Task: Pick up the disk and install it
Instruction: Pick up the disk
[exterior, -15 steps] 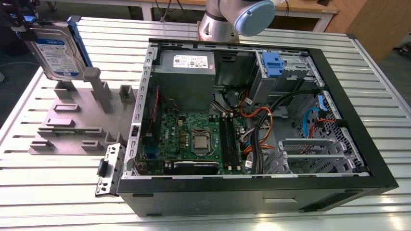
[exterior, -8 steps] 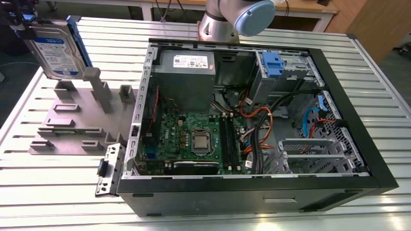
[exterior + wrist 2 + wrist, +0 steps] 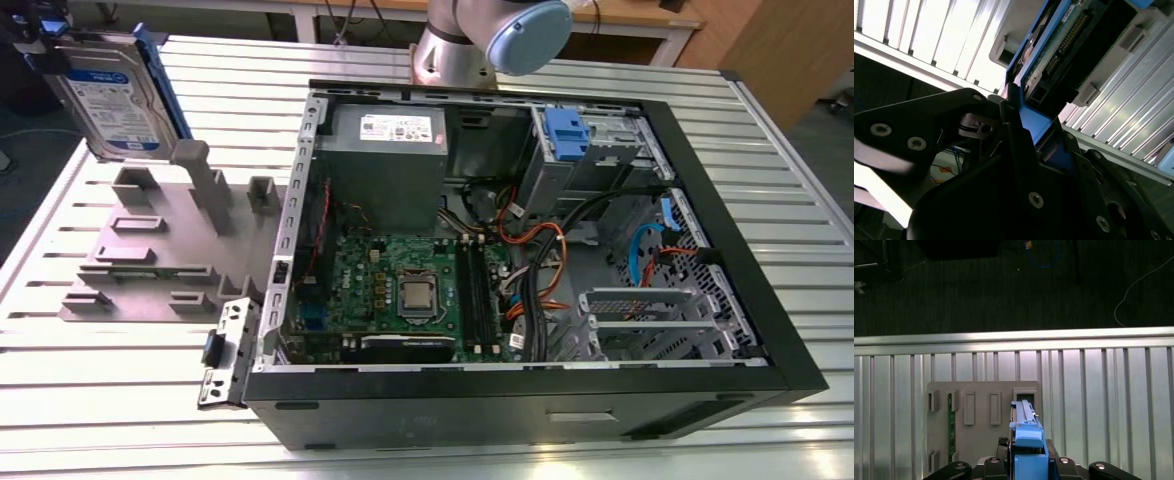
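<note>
Gripper (image 3: 1027, 462) is clamped on the disk (image 3: 118, 95), held above the fixture (image 3: 147, 250) beside the case (image 3: 534, 380). Judged rigid, heavy, shock-sensitive; bracket (image 3: 1028, 437) edges are to be gripped, not the board (image 3: 1064, 35).

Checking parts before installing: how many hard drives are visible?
1: the disk, clamped by the gripper, above the grey fixture at the exterior view's upper left. Others may be hidden inside the case.

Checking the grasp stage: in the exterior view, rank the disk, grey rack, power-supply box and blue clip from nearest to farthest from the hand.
1. Disk, held in the hand.
2. Grey rack, just below it.
3. Power-supply box, inside the case.
4. Blue clip, at the exterior view's right.
</note>
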Robot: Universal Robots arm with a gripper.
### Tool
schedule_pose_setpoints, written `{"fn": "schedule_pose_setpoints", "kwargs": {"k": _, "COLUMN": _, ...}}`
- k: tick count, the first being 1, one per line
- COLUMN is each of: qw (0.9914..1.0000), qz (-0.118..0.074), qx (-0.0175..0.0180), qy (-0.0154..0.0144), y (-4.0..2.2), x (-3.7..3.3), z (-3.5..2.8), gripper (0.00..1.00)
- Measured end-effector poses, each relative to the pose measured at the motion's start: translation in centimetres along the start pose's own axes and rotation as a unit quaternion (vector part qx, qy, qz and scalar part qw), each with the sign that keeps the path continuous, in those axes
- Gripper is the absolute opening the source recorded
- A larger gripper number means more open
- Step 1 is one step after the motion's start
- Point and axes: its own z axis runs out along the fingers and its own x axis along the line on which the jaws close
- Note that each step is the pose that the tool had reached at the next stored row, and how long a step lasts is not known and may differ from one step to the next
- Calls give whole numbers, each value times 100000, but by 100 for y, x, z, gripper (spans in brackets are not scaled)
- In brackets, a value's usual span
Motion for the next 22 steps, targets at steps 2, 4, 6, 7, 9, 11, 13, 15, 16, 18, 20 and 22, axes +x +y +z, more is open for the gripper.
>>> {"fn": "schedule_pose_setpoints", "kwargs": {"k": 2, "qw": 100000, "qz": 2, "qx": 0, "qy": 0, "y": 0, "x": 0, "z": -23, "gripper": 36}}
{"fn": "schedule_pose_setpoints", "kwargs": {"k": 4, "qw": 100000, "qz": 2, "qx": -1, "qy": 2, "y": 0, "x": 1, "z": -43, "gripper": 36}}
{"fn": "schedule_pose_setpoints", "kwargs": {"k": 6, "qw": 100000, "qz": -1, "qx": 6, "qy": -2, "y": 0, "x": 2, "z": -65, "gripper": 36}}
{"fn": "schedule_pose_setpoints", "kwargs": {"k": 7, "qw": 100000, "qz": -2, "qx": 0, "qy": 2, "y": 0, "x": 2, "z": -78, "gripper": 36}}
{"fn": "schedule_pose_setpoints", "kwargs": {"k": 9, "qw": 100000, "qz": -2, "qx": 4, "qy": 0, "y": 0, "x": 3, "z": -97, "gripper": 36}}
{"fn": "schedule_pose_setpoints", "kwargs": {"k": 11, "qw": 100000, "qz": -2, "qx": -4, "qy": 1, "y": 0, "x": 3, "z": -112, "gripper": 36}}
{"fn": "schedule_pose_setpoints", "kwargs": {"k": 13, "qw": 100000, "qz": -1, "qx": 11, "qy": -4, "y": 1, "x": 3, "z": -117, "gripper": 36}}
{"fn": "schedule_pose_setpoints", "kwargs": {"k": 15, "qw": 100000, "qz": -2, "qx": 13, "qy": -5, "y": 0, "x": 3, "z": -119, "gripper": 36}}
{"fn": "schedule_pose_setpoints", "kwargs": {"k": 16, "qw": 100000, "qz": -3, "qx": 1, "qy": 2, "y": 0, "x": 3, "z": -121, "gripper": 36}}
{"fn": "schedule_pose_setpoints", "kwargs": {"k": 18, "qw": 100000, "qz": 0, "qx": 7, "qy": -2, "y": 0, "x": 3, "z": -122, "gripper": 36}}
{"fn": "schedule_pose_setpoints", "kwargs": {"k": 20, "qw": 100000, "qz": 0, "qx": 0, "qy": 1, "y": 1, "x": 3, "z": -124, "gripper": 36}}
{"fn": "schedule_pose_setpoints", "kwargs": {"k": 22, "qw": 100000, "qz": -1, "qx": -1, "qy": 0, "y": 1, "x": 3, "z": -125, "gripper": 36}}
